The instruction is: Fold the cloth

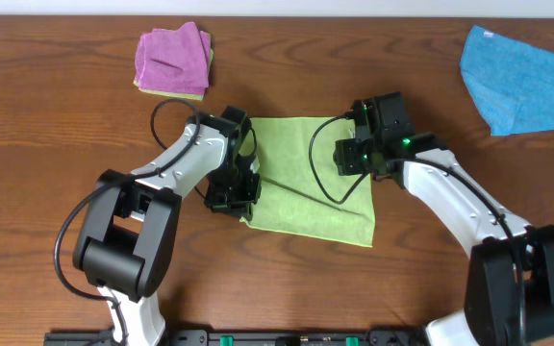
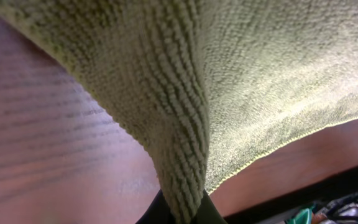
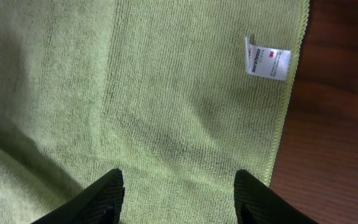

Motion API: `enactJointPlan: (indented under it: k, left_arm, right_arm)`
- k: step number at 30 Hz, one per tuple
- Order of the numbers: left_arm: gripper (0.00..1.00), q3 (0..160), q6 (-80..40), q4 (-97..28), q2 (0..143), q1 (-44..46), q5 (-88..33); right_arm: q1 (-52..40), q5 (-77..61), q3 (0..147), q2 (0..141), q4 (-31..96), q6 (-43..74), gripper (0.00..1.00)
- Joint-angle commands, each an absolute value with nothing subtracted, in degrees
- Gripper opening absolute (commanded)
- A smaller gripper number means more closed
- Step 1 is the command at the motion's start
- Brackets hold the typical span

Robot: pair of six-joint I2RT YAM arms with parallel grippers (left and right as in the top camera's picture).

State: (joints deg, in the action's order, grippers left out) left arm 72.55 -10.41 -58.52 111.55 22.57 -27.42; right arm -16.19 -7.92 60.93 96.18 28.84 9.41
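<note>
**Pinching the cloth at its left edge, right side spread**

From the overhead camera I see the lime-green cloth (image 1: 315, 183) lying mid-table on the brown wooden table (image 1: 65, 115), between my two arms. It is mostly flat, with its near right corner pointing toward the robot base. My left gripper (image 1: 237, 197) sits at the cloth's left edge. On the left wrist camera its fingers are pressed together on a gathered fold of the fabric, and the cloth rises from that pinch in a ridge and fills most of the view, with wood grain visible beneath it.

My right gripper (image 3: 179, 199) is over the cloth's far right part with its fingers (image 3: 98, 199) spread wide and nothing between them. Flat green fabric lies below them. The small white tag (image 3: 267, 61) is near the stitched right edge, just beside bare wood.

Well apart from the work, a folded pink-purple cloth (image 1: 171, 60) sits at the far left and a bright blue cloth (image 1: 522, 82) at the far right corner.
</note>
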Motion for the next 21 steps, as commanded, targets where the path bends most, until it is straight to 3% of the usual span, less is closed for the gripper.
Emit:
enactJointPlan:
  k: [1, 15, 18, 21]
  left_arm:
    - [0.06, 72.38, -9.13, -59.59, 111.2, 22.57, -30.98]
    - [0.09, 72.36, -4.91, -67.72, 111.2, 27.38, -32.34]
    - [0.98, 72.36, -4.75, -67.37, 111.2, 28.16, -28.91]
    - [0.95, 72.36, -4.73, -67.22, 111.2, 28.16, -25.96]
  right_arm:
    - [-15.73, -7.7, 61.06, 96.66, 28.69, 8.49, 0.58]
    - [-15.73, -6.87, 61.04, 96.66, 28.67, 8.49, 0.58]
    - [-15.73, -6.85, 61.04, 96.66, 28.67, 8.51, 0.58]
    - [-15.73, -6.85, 61.06, 96.66, 28.67, 8.49, 0.58]
